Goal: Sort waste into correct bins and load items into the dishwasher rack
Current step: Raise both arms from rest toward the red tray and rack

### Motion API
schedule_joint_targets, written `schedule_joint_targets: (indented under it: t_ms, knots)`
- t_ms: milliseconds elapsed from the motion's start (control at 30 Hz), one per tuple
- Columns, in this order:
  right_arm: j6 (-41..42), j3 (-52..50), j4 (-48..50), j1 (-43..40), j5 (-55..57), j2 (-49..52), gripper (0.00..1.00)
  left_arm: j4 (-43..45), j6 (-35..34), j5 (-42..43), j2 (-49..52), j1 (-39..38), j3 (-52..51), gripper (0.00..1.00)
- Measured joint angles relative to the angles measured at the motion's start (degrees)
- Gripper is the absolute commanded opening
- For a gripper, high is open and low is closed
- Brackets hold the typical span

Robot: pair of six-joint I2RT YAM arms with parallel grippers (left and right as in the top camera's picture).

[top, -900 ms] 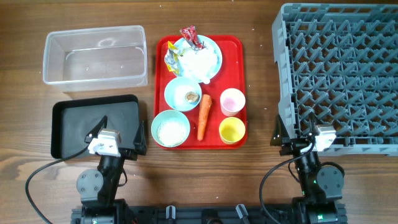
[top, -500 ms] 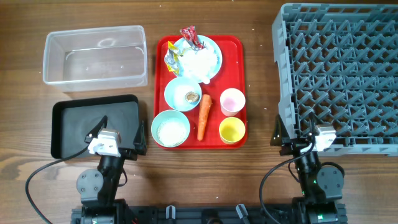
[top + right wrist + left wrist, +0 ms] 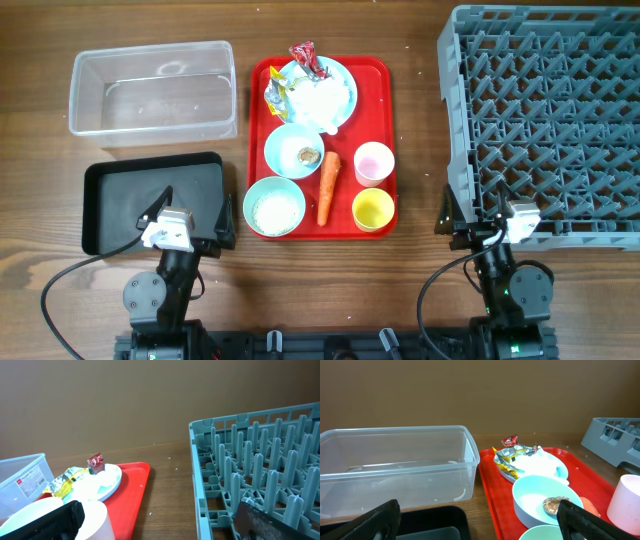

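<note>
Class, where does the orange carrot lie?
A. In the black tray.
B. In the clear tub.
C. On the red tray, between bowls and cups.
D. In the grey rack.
C: the orange carrot lies on the red tray, with the bowls on one side and the cups on the other.

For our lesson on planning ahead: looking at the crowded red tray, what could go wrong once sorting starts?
1. The carrot lies close between the rice bowl and the pink cup and yellow cup; a reach for it might topple a cup.
2. The wrappers and tissue sit loose on the plate; lifting the plate first would probably spill them.
</note>
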Motion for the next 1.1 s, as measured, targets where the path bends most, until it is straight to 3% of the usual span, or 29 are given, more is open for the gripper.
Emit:
schedule_joint_targets:
  t_ms: [667,833,1000,1100]
  knots:
    - [-1.25,0.00,0.09,0.00,1.38,0.00,1.00,0.00,0.00,0.02,0.00,0.00,0.00,1.00]
    - [-2.58,0.00,6.71,-0.02,3.82,-0.02,1.00,-0.24,-1.90,2.23,0.00,0.00,0.13,1.00]
    - [-5.62,2.82,7.21,0.00,0.90,0.81,1.00,-11.85,-3.28,2.91,3.63,0.00,9.25,1.00]
    - [-7.32,12.20,7.19,-0.02,-1.57,7.76,1.00,-17.55,-3.45,3.30,14.29,0.00,20.09,1.00]
